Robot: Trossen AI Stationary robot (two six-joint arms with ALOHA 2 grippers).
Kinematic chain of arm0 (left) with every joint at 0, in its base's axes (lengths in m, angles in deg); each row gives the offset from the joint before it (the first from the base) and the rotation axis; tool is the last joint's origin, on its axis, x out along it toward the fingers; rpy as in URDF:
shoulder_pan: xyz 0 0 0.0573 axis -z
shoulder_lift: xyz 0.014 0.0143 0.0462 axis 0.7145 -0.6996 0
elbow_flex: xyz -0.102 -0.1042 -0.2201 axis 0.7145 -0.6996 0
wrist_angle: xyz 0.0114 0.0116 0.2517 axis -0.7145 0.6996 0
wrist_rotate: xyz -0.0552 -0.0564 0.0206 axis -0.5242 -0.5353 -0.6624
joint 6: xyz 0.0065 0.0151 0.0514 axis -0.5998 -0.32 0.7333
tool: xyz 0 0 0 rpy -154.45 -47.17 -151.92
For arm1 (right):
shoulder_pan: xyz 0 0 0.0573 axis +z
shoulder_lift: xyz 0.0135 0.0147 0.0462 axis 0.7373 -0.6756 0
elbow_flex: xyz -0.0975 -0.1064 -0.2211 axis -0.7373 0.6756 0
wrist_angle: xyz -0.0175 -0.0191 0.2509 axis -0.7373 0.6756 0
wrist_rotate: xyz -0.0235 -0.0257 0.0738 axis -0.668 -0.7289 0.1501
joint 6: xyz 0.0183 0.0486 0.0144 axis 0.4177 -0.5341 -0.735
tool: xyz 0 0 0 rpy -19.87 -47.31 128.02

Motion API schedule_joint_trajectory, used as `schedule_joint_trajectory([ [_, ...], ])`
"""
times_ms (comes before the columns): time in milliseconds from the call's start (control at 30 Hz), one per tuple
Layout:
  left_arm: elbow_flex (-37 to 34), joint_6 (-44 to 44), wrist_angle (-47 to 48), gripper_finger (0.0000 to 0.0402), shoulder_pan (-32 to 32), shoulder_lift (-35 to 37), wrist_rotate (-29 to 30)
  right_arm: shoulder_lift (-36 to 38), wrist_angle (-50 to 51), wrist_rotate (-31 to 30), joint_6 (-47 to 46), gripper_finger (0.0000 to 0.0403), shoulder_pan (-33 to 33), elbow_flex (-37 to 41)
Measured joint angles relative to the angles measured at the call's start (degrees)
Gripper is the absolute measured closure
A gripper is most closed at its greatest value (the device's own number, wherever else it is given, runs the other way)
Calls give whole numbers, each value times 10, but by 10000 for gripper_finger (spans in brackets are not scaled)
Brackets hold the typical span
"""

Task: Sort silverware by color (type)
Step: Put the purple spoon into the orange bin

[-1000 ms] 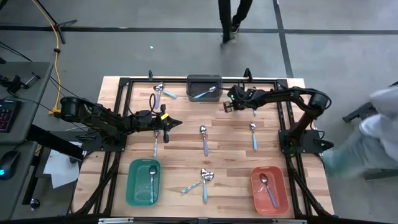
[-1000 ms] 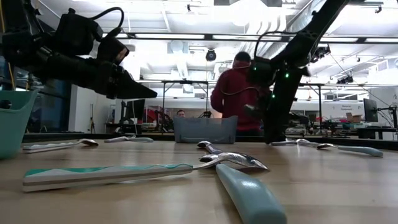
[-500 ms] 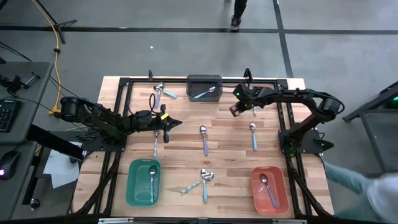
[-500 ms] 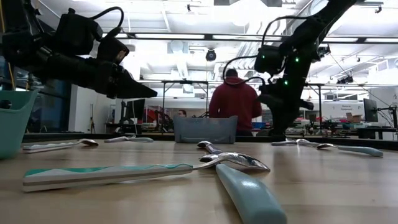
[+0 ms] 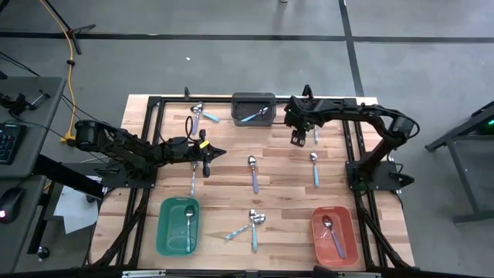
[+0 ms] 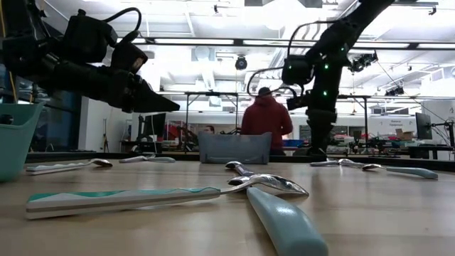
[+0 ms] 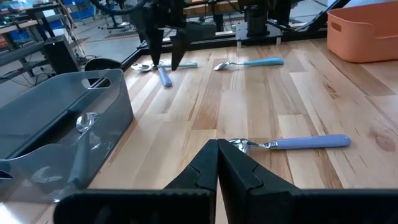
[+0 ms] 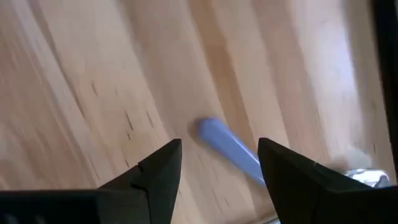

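- A grey floor with dark tape lines surrounds a wooden bench (image 5: 285, 181) set in a black frame; in the low view a workshop with ceiling lights lies behind it, and a person in a red top (image 6: 266, 121) stands there, back turned
- A grey bin (image 5: 253, 108) sits at the far edge, middle, with a light blue spoon (image 5: 255, 116) inside
- A green bin (image 5: 178, 225) at the near left holds one spoon (image 5: 190, 222); an orange bin (image 5: 334, 234) at the near right holds a spoon (image 5: 333, 234) too
- Loose spoons lie on the bench: a pair (image 5: 199, 114) near the far left corner, a purple one (image 5: 253, 173) in the middle, a light blue one (image 5: 314, 168) to its right, and a crossed cluster (image 5: 248, 225) between the two near bins
- The right gripper (image 5: 297, 137) hangs just right of the grey bin, pointing down at the bench, its fingers (image 8: 158, 171) spread apart and empty
- In the right wrist view, the tip of a purple handle (image 8: 229, 151) lies on the wood between those fingers, touching neither
- The left gripper (image 5: 207, 157) hovers over the bench's left half, its fingers (image 7: 205, 168) clenched together on nothing
- In the left wrist view the purple spoon (image 7: 292, 143) lies just past those fingertips, with the grey bin (image 7: 62, 134) to one side
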Motion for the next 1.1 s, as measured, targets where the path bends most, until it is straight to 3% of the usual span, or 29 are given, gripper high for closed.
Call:
schedule_joint_trajectory([
  [267, 0, 0, 4, 401, 0, 0, 0, -60, 35, -17, 57, 201, -22, -12],
  [733, 0, 0, 4, 401, 0, 0, 0, -77, 15, -9, 65, 203, -31, -13],
  [1100, 0, 0, 4, 401, 0, 0, 0, -80, 58, 5, 26, 253, -28, -29],
])
